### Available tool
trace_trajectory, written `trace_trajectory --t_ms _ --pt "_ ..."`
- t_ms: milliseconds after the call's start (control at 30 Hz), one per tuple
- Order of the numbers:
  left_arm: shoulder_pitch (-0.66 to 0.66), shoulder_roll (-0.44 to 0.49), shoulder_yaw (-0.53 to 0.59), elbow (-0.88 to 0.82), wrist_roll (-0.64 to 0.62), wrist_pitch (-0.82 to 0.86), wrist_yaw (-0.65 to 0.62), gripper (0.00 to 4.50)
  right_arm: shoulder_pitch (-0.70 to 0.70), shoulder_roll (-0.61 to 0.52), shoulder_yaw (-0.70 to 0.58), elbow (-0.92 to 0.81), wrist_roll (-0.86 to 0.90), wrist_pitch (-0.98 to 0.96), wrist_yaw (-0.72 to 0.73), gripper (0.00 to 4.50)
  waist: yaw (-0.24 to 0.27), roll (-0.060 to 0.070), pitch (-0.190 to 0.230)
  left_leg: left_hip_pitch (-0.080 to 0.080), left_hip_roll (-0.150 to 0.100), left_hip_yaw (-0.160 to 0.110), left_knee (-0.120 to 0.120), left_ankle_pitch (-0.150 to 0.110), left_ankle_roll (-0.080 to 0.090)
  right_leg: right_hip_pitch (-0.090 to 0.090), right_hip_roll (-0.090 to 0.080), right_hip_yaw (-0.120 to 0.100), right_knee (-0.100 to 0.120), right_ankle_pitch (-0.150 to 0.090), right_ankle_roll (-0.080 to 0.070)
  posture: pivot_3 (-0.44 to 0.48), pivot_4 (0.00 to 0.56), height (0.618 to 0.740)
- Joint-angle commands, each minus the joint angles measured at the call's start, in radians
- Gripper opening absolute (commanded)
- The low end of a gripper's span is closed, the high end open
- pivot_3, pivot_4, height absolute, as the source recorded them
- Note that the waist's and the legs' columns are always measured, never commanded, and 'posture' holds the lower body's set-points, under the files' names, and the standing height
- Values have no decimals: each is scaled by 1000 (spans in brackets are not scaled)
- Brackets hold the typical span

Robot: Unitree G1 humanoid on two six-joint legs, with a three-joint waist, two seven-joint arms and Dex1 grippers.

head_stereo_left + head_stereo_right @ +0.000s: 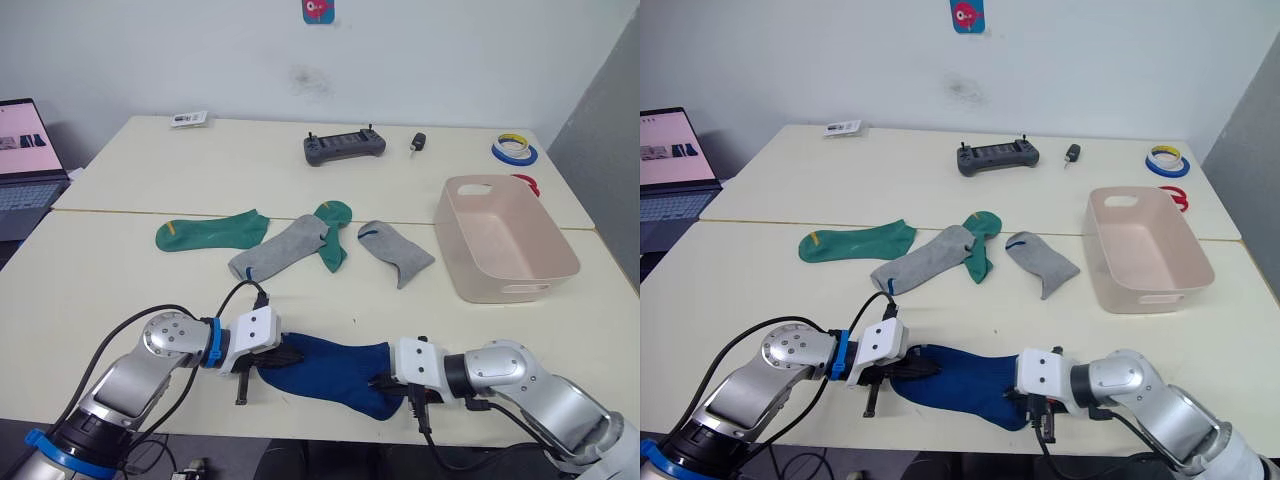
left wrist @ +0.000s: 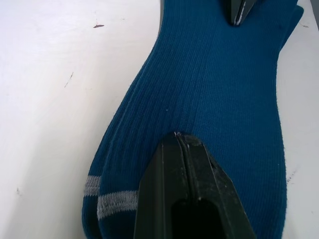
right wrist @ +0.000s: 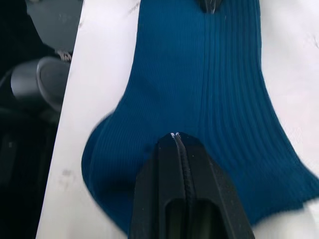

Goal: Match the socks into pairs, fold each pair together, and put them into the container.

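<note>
At the near edge of the tabletop, my left gripper (image 1: 262, 362) and right gripper (image 1: 392, 383) are each shut and pressed on top of the blue socks (image 1: 330, 375), which lie stacked as a pair. To fold cleanly, I judge I should carry one end over the other, keeping both layers aligned. Farther back lie two grey socks (image 1: 282, 248) and two green socks (image 1: 210, 233), with the container (image 1: 505, 240) empty toward the right edge.

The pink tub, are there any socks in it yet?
No, the pink tub holds nothing; the socks all lie on the table.

wall (image 1: 420, 50): white, plain, behind tables
tables (image 1: 250, 150): two cream tops, pushed tog., seam (image 1: 120, 212) betw. them
</note>
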Motion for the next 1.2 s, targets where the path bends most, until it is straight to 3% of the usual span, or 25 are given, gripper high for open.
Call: trace_trajectory --t_ms 33,267,367,533,867,1100,1200 --pt "15 1 -6 44 48 -3 24 0 66 -62 -89 0 5 -53 25 56 1 0 0 0 0 0 0 0 0 0 0 0 0 0 0 0 150 740" --pt "31 -12 -4 27 38 -8 29 0 176 38 -368 -166 314 134 -60 56 0 1 -1 1 0 -1 0 0 0 2 0 0 0 0 0 0 150 740" --pt "40 -9 -12 36 52 -29 29 0 228 32 -411 -151 293 147 -99 674 2 1 -1 0 0 -1 0 0 0 2 0 0 -1 0 0 0 150 740" --pt "46 -9 -15 30 50 -28 34 0 290 72 -372 -137 238 178 -203 2305 0 4 -3 1 0 0 -1 0 0 2 0 0 -1 0 0 0 150 740" --pt "48 -8 -11 16 45 -17 42 0 336 90 -248 -158 174 216 -262 2305 0 4 -6 1 0 0 -1 0 0 2 0 0 -1 0 0 0 150 740" --pt "51 -8 -6 10 43 -12 47 0 326 40 -177 -156 88 168 -252 27 0 3 -10 1 0 0 -1 0 0 2 0 0 -2 -1 1 0 150 740" --pt "52 -9 6 -2 29 -6 48 0 300 46 -191 -147 87 150 -246 27 0 3 -11 1 0 0 -1 0 0 2 0 0 -2 -1 2 0 150 740"
